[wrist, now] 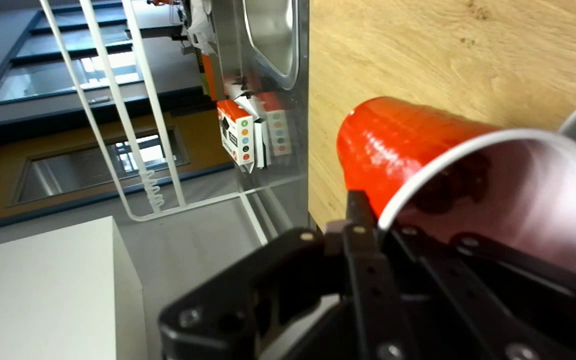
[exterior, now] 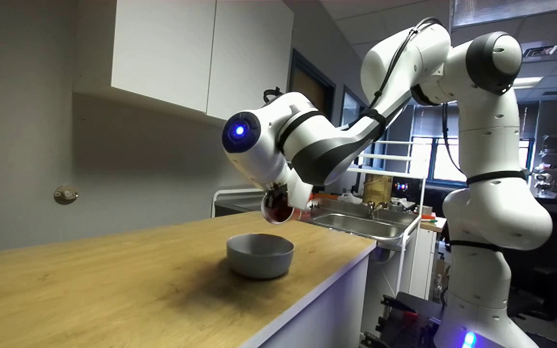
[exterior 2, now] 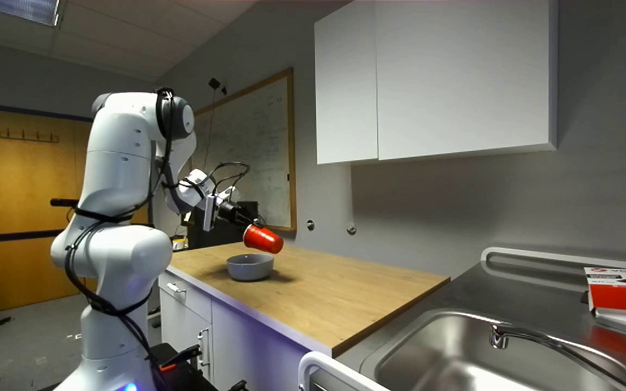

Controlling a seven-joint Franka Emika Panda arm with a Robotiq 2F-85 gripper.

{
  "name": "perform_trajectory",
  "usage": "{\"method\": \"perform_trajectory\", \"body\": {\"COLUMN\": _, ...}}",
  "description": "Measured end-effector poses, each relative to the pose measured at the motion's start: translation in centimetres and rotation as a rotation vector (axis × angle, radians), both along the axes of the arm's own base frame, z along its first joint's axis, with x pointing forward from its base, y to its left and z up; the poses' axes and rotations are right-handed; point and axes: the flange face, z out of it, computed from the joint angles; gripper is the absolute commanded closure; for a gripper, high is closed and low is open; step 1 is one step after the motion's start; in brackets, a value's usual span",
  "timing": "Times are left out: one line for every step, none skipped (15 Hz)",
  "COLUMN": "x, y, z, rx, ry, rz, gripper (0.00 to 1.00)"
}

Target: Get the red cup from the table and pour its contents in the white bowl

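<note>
A: Starting at the left of an exterior view, what do we have?

B: Our white jointed robot arm point(exterior 2: 112, 260), then the wide, shallow, smooth white-grey bowl point(exterior 2: 250, 271), upright on the long light wood-grain countertop point(exterior 2: 345, 293).

A: And then?

B: Above it, our black two-fingered gripper point(wrist: 382, 227). In the wrist view its fingers look pinched together on the rim of the small, tapered, glossy red cup point(exterior 2: 263, 240), one inside, one outside.

A: So we have the cup off the countertop. Where?

B: Above the bowl and a little right of it, touching neither bowl nor wood. Further right we see the stainless-steel sink point(exterior 2: 427, 358).

A: What does our next move turn on?

B: The cup's long axis. It lies nearly on its side, mouth turned left toward the bowl, base toward the sink and looking no higher than the mouth. To pour, we judge, the base must rise above the mouth, lip over the bowl. Whether it is squarely there, or what the cup holds, we can't tell.
</note>
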Motion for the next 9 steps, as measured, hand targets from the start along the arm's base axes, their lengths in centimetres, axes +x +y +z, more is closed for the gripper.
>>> {"method": "perform_trajectory", "body": {"x": 0.0, "y": -0.1, "z": -0.2, "rx": -0.020, "ry": -0.012, "rz": -0.006, "gripper": 0.99}}
{"method": "perform_trajectory", "body": {"x": 0.1, "y": -0.3, "z": -0.5, "rx": -0.039, "ry": -0.021, "rz": -0.014, "gripper": 0.99}}
{"method": "perform_trajectory", "body": {"x": 0.1, "y": -0.4, "z": -0.9, "rx": -0.055, "ry": -0.026, "rz": -0.022, "gripper": 0.99}}
{"method": "perform_trajectory", "body": {"x": 0.2, "y": -0.5, "z": -1.3, "rx": -0.070, "ry": -0.029, "rz": -0.029, "gripper": 0.99}}
{"method": "perform_trajectory", "body": {"x": 0.2, "y": -0.6, "z": -1.6, "rx": -0.084, "ry": -0.030, "rz": -0.033, "gripper": 0.99}}
{"method": "perform_trajectory", "body": {"x": 0.2, "y": -0.6, "z": -2.0, "rx": -0.098, "ry": -0.030, "rz": -0.036, "gripper": 0.99}}
{"method": "perform_trajectory", "body": {"x": 0.2, "y": -0.5, "z": -2.4, "rx": -0.112, "ry": -0.030, "rz": -0.037, "gripper": 0.99}}
{"method": "perform_trajectory", "body": {"x": 0.2, "y": -0.3, "z": -2.7, "rx": -0.127, "ry": -0.031, "rz": -0.036, "gripper": 0.99}}
{"method": "perform_trajectory", "body": {"x": 0.1, "y": -0.1, "z": -3.0, "rx": -0.142, "ry": -0.031, "rz": -0.032, "gripper": 0.99}}
